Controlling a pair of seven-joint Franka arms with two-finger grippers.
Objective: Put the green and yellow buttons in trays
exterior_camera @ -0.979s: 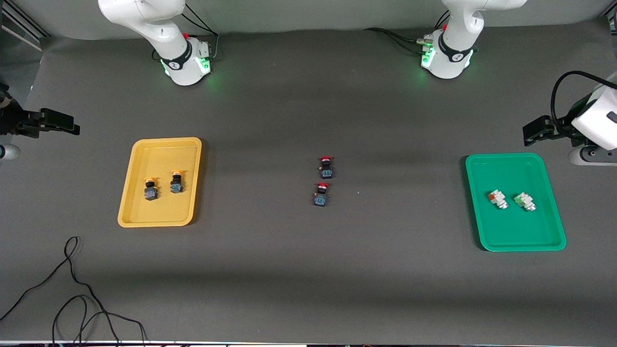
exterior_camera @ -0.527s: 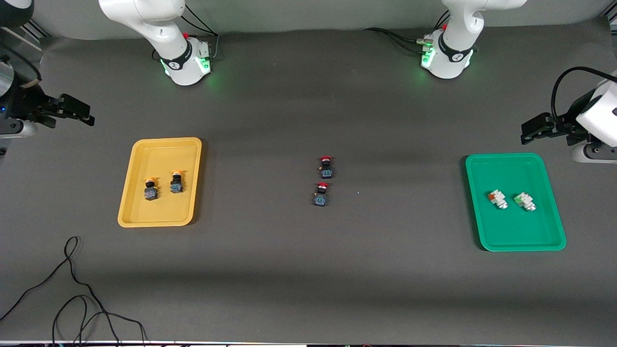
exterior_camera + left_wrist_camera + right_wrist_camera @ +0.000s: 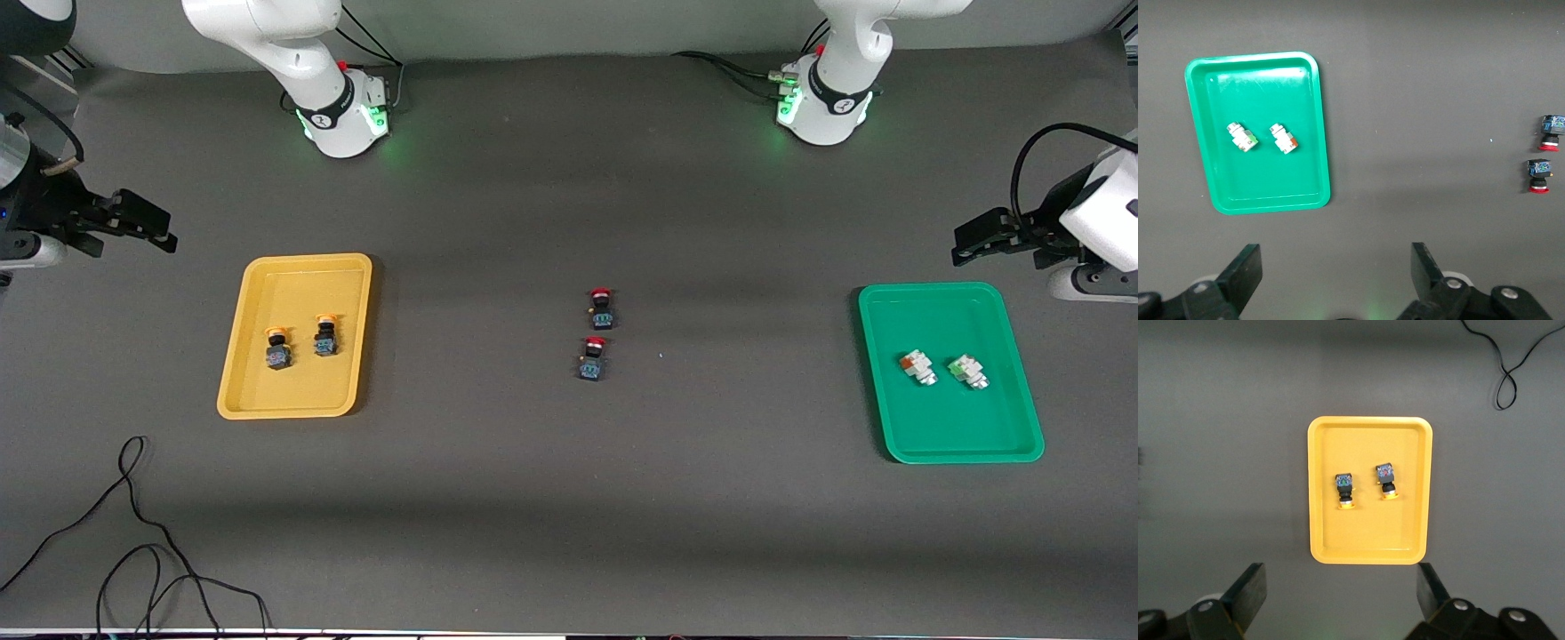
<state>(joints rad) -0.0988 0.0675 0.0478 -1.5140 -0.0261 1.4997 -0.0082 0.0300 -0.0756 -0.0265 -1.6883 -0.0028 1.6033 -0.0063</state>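
Two yellow-capped buttons [image 3: 300, 344] lie side by side in the yellow tray [image 3: 258, 404], caps pointing toward the robots' bases. Two white buttons [image 3: 942, 369] lie aslant in the green tray [image 3: 925, 449]. The left gripper [image 3: 971, 242] and right gripper [image 3: 151, 228] hang empty, fingers apart, over bare table by their trays; no lettering is legible.

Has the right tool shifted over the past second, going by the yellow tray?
Yes. The right tool, open and empty, has edged toward the yellow tray and slightly away from the robot bases.
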